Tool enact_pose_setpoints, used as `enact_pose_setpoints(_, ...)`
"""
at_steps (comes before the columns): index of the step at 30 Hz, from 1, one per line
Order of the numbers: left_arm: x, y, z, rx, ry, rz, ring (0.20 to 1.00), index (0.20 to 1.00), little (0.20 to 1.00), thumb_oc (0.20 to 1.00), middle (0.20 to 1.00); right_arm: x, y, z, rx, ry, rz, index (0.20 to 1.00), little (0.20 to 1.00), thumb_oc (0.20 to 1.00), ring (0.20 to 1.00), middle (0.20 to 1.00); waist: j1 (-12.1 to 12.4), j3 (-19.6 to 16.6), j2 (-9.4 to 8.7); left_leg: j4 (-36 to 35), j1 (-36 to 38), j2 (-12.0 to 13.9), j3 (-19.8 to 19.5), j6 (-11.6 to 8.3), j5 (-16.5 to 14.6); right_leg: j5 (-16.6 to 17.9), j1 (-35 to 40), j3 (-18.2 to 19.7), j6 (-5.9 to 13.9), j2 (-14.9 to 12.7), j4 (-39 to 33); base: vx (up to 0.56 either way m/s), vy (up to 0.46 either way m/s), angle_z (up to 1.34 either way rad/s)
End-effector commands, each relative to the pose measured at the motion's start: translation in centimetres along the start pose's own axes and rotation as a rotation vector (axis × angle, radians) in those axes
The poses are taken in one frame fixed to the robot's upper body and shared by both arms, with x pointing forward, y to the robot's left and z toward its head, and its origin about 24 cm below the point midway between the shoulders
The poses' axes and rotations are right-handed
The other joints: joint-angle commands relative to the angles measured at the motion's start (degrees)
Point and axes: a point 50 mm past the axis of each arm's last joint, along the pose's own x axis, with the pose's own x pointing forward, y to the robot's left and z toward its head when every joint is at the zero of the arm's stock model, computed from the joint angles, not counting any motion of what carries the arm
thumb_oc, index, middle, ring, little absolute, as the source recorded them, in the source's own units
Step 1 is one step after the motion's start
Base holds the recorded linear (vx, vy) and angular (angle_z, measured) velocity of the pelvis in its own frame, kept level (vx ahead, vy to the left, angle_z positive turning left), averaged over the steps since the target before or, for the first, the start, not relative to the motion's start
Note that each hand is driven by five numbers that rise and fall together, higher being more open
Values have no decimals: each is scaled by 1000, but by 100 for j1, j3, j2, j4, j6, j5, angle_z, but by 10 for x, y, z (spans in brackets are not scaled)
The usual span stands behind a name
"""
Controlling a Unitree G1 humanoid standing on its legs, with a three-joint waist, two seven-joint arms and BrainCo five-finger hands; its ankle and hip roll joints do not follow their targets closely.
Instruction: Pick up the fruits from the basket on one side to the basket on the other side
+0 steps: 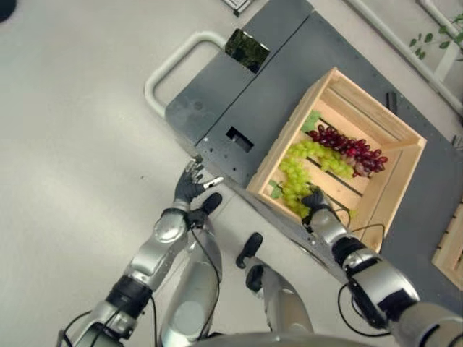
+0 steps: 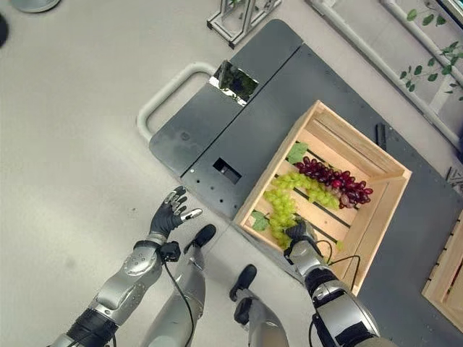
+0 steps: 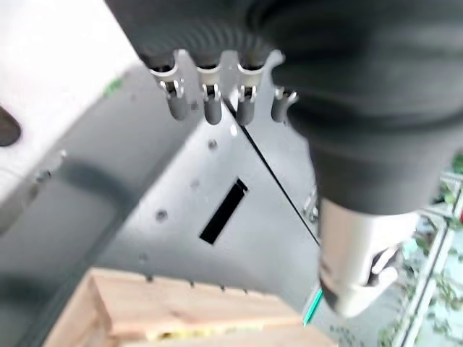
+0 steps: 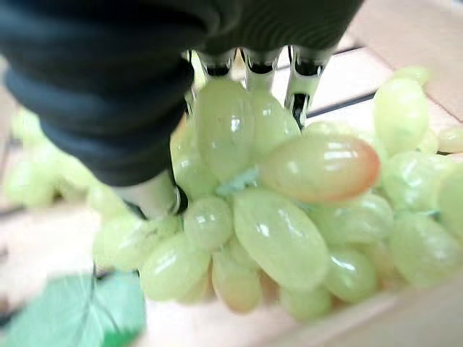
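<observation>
A wooden crate (image 1: 383,114) stands on a dark grey cart (image 1: 239,94). It holds a bunch of green grapes (image 1: 307,163) and a bunch of red grapes (image 1: 351,148) beside it. My right hand (image 1: 316,201) reaches over the crate's near wall onto the near end of the green bunch. In the right wrist view its fingers (image 4: 253,69) and thumb (image 4: 153,194) curl round the green grapes (image 4: 275,231). My left hand (image 1: 189,184) hangs open above the floor by the cart's near corner, holding nothing; its straight fingers (image 3: 210,101) show in the left wrist view.
The cart has a white looped handle (image 1: 170,61) at its left end and a rectangular slot (image 1: 239,137) in its top. Part of a second wooden crate (image 1: 452,249) shows at the right edge. A metal frame (image 2: 239,14) stands on the floor beyond the cart.
</observation>
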Motion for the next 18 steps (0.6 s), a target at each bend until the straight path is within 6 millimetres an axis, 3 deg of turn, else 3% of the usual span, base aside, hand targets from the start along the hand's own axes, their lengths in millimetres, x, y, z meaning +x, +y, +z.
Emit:
enact_pose_setpoints(1,1,-41,30,-133,-144,-117,1000,1000,1000,1000,1000,-47,85,-21,155,182,195,200,200,200,200,200,235,354,871,-606,16,-94,30,505,494,517,-439,8,192,-219,-57,2,30,-20)
enact_pose_setpoints(11,0,-23,29,-152,-160,-42,1000,1000,1000,1000,1000,-48,82,-18,595,200,200,200,200,200,200,200,-39,354,694,-671,179,-21,304,536,450,549,-450,191,204,-231,-16,-10,37,-9)
enact_pose_setpoints(12,0,-13,30,-142,-171,-4,1000,1000,1000,1000,1000,-51,78,-7,711,129,223,200,200,200,200,200,-147,354,582,-662,187,12,361,528,445,562,-487,232,200,-217,-1,-14,28,-15)
enact_pose_setpoints(13,0,-12,30,-142,-170,-3,1000,1000,1000,1000,1000,-51,79,-8,710,130,224,200,200,200,200,200,-149,354,577,-663,192,11,367,529,445,560,-486,239,201,-219,3,-26,30,-13)
enact_pose_setpoints(14,-2,2,33,-122,-183,49,1000,1000,1000,1000,1000,-61,68,15,837,-35,284,200,200,200,200,200,-277,354,368,-668,183,73,437,510,452,583,-520,298,202,-187,-9,-13,1,-5)
enact_pose_setpoints(15,-3,2,32,-123,-181,50,1000,1000,1000,1000,1000,-62,68,14,835,-33,286,200,200,200,200,200,-280,354,363,-669,195,72,445,511,452,579,-514,307,202,-189,-5,-11,-17,-12)
enact_pose_setpoints(17,-6,14,31,-98,-172,81,1000,1000,1000,1000,1000,-74,50,21,1008,-141,353,200,200,200,200,200,-400,354,128,-676,219,118,480,484,452,599,-496,335,209,-167,-37,8,-58,-29)
enact_pose_setpoints(18,-6,14,31,-98,-172,82,1000,1000,1000,1000,1000,-74,50,21,1007,-140,353,200,200,200,200,200,-402,354,129,-677,225,117,480,485,453,598,-491,335,210,-168,-37,6,-81,-24)
